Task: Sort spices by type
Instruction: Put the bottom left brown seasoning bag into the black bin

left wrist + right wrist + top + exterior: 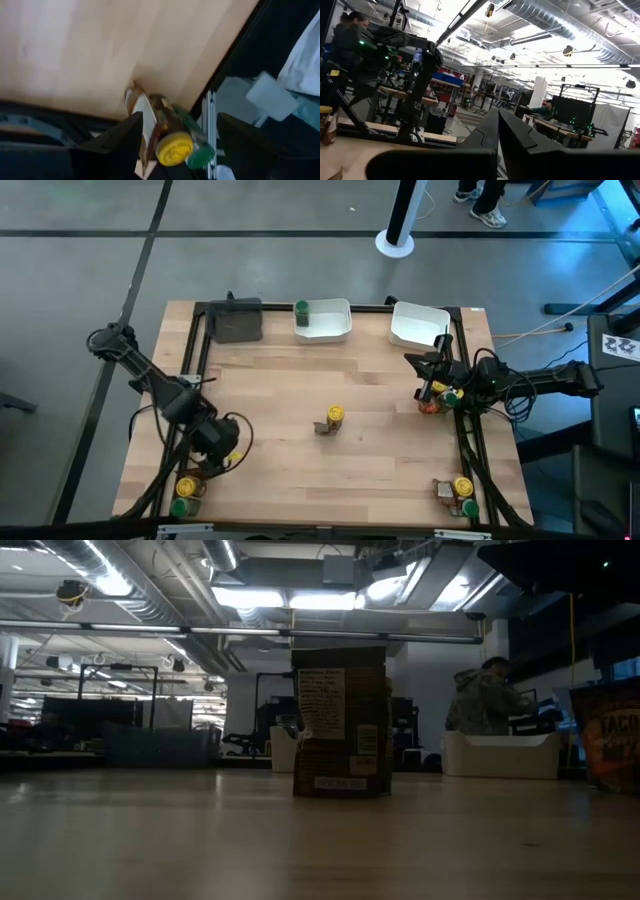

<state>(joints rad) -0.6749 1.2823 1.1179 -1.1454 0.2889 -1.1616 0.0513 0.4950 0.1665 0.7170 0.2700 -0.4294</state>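
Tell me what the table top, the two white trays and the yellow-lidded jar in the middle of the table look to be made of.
Table top: pale wood, matte, with visible plank seams and grain.
White trays and: probably plastic; smooth, uniform white with rounded corners.
Yellow-lidded jar: the lid looks like plastic; the body carries a printed paper-like label, and what is beneath cannot be told.

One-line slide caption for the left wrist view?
Left gripper open above a yellow-lidded spice jar and a green-lidded jar at the wooden table corner.
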